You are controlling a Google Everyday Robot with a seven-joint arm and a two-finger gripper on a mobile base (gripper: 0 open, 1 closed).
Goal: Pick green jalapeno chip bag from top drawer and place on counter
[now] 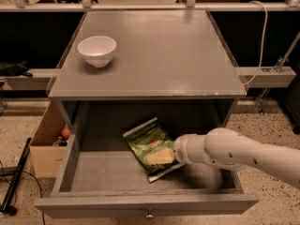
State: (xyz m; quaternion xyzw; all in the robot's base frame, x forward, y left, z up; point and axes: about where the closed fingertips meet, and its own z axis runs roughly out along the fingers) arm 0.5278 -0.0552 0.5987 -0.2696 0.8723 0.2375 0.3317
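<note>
Gripper (pixel 161 157) on green jalapeno chip bag (pixel 145 142) in top drawer (pixel 140 203), grip unclear; white bowl (pixel 97 50) on counter (pixel 164 55).

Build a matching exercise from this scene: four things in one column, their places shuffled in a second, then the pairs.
1. small crinkly green chip bag
2. round white bowl
3. tan cardboard box
4. robot's gripper

A. on the speckled floor, left of the grey wooden top drawer
B. at the bag, reaching in from the right on the white arm
C. on the flat grey counter, left part
D. lying inside the open drawer

Pairs: 1-D, 2-C, 3-A, 4-B.
</note>
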